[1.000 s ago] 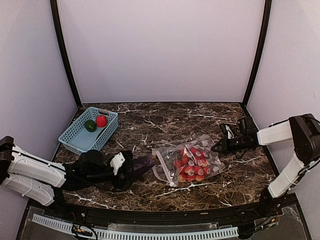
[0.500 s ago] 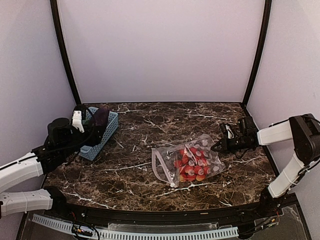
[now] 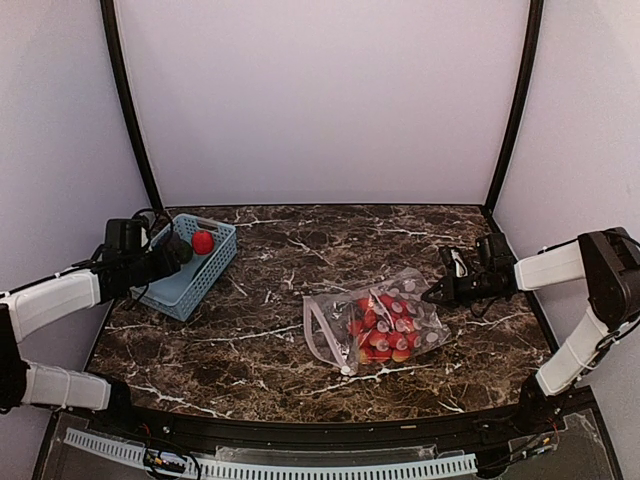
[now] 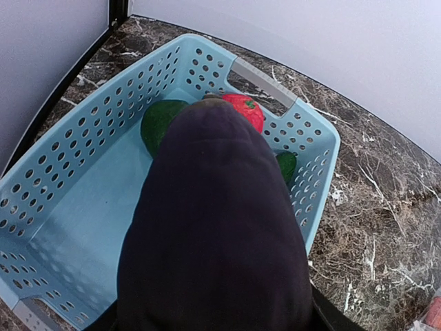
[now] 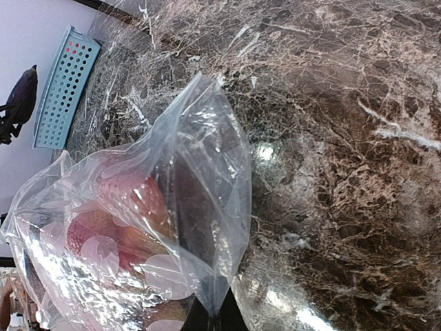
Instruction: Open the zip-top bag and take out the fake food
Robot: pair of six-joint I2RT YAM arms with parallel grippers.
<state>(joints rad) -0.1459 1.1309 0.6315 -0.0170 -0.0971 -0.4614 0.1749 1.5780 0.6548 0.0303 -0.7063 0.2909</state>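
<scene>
table [image 3: 270, 300] bare mid-left; basket [image 3: 203, 288] far left; zip-top bag [image 3: 375, 320] blocks centre-right

I find no readable text, label, brand or number in any camera view. Pale round patches [image 5: 164, 270] on the red pieces [image 5: 134, 200] inside the zip-top bag [image 5: 207, 138] show no legible print.

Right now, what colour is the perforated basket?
The basket is light blue, clearest in the left wrist view.

Dark marble table [image 3: 250, 372], pale lilac walls [image 3: 320, 100].
</scene>
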